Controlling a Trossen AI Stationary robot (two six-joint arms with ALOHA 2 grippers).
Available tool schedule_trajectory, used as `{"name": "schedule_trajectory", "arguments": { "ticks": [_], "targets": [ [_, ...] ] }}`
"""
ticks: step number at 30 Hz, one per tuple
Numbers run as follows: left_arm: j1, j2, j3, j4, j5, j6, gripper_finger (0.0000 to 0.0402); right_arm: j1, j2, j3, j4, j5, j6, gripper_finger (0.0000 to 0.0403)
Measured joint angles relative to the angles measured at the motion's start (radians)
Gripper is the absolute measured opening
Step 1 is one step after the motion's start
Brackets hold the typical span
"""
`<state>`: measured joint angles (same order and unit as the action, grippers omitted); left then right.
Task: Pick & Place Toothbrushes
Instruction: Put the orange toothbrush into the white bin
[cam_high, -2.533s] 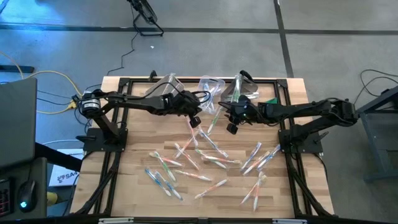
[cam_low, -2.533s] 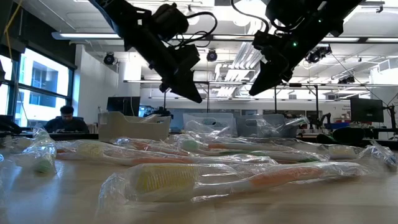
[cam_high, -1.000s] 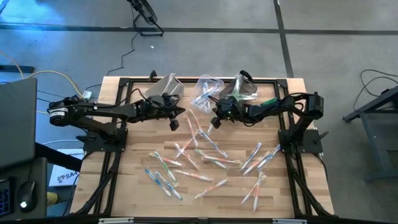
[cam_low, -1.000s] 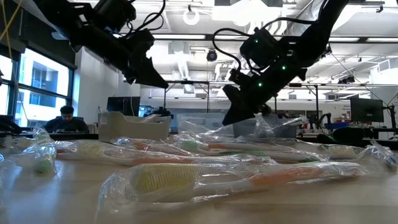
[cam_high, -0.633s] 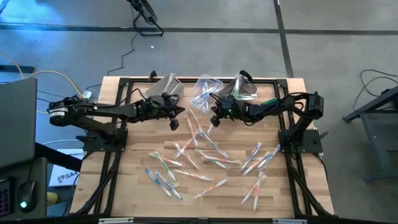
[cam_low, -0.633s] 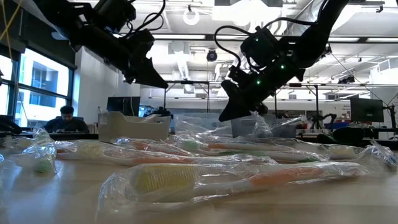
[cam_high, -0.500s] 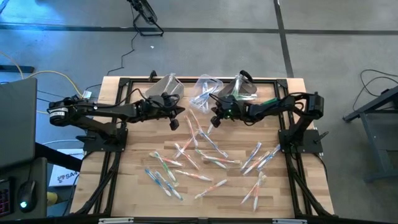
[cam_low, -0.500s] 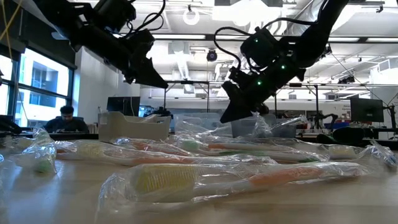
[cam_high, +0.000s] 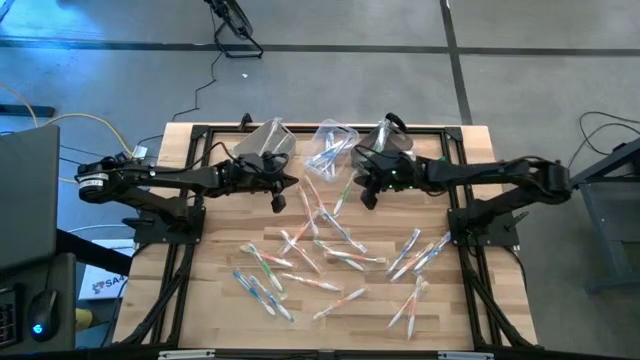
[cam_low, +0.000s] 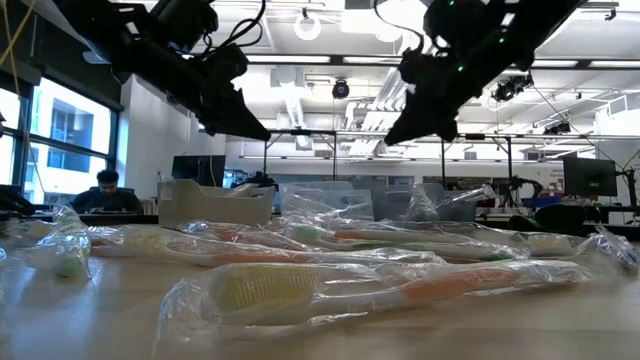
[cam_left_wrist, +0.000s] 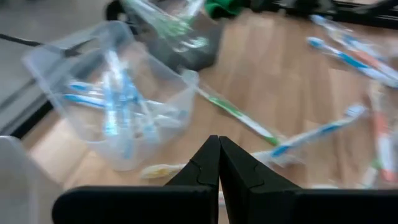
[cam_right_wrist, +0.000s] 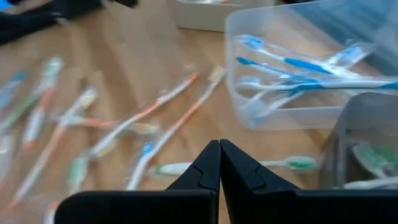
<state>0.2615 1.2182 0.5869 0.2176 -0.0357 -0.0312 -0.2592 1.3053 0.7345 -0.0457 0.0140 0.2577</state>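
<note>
Both grippers are pressed together and hold nothing. The left gripper (cam_high: 279, 201) hangs near 11 o'clock on the table (cam_high: 480, 300), the right gripper (cam_high: 366, 199) near 1 o'clock. Toothbrushes (cam_high: 335, 262) lie scattered below them.

We see a wooden counter (cam_high: 220, 300) strewn with wrapped toothbrushes (cam_high: 330, 250); three plastic bins (cam_high: 335, 142) and a small green object (cam_high: 437, 160) sit along its far edge.

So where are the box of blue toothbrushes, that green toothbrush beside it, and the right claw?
clear bin (cam_right_wrist: 292, 115), right wrist view, front wall.
green toothbrush (cam_right_wrist: 301, 163), right wrist view, its head.
right gripper (cam_high: 366, 200), high view, fingertips.
</note>
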Motion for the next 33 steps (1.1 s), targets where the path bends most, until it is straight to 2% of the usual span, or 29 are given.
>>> {"name": "schedule_trajectory", "arguments": {
  "ticks": [6,11,15,20,27,33],
  "targets": [
    [0.0,0.0,0.0,-0.026,0.078,0.003,0.0,0.006,-0.064,0.0,-0.11,-0.047,-0.037,0.0002],
    [0.0,0.0,0.0,-0.042,0.08,0.006,0.0,0.006,-0.088,0.0,-0.205,-0.047,-0.063,0.0002],
    [0.0,0.0,0.0,-0.041,0.081,0.008,0.0,0.011,-0.102,0.0,-0.211,-0.046,-0.079,0.0002],
    [0.0,0.0,0.0,-0.049,0.082,0.009,0.0,0.01,-0.119,0.0,-0.214,-0.07,-0.18,0.0002],
    [0.0,0.0,0.002,-0.03,0.081,0.102,0.0,0.002,-0.175,0.0,-0.253,-0.077,-0.197,0.0002],
    [0.0,0.008,0.062,-0.106,0.077,0.186,0.0,0.004,-0.265,0.0,-0.266,-0.13,-0.211,0.0002]
  ]
}}
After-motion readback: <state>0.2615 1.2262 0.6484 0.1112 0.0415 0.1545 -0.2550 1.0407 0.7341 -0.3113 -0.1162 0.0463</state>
